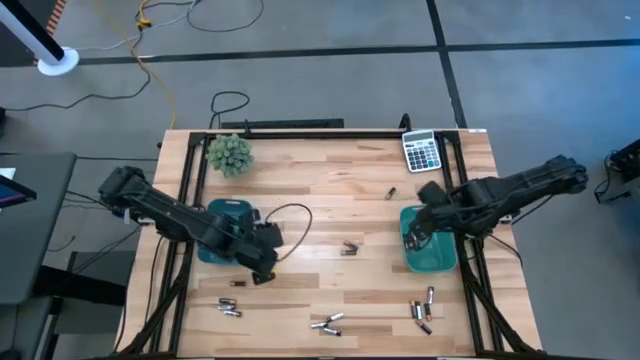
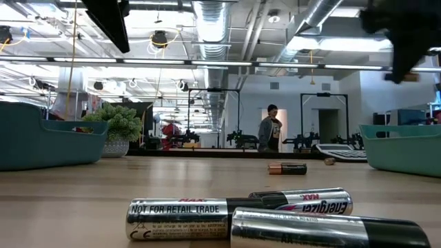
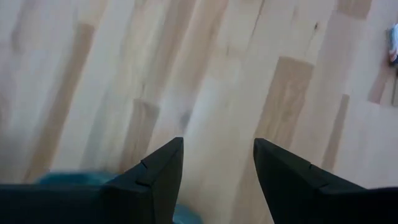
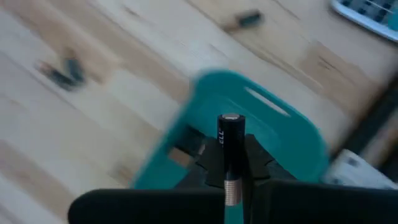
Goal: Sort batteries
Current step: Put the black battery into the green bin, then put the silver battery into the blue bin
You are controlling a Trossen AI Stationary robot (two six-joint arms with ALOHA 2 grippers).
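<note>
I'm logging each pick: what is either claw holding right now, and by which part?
The right claw grips a dark battery by its lower end, above the right teal bin. The left claw is open and empty.

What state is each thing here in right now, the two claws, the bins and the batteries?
Left gripper: open, empty, over bare wood near the left teal bin.
Right gripper: shut on a dark battery, above the right teal bin.
Loose batteries: lying flat on the table.
Calculator: lying flat at the table's corner.
</note>
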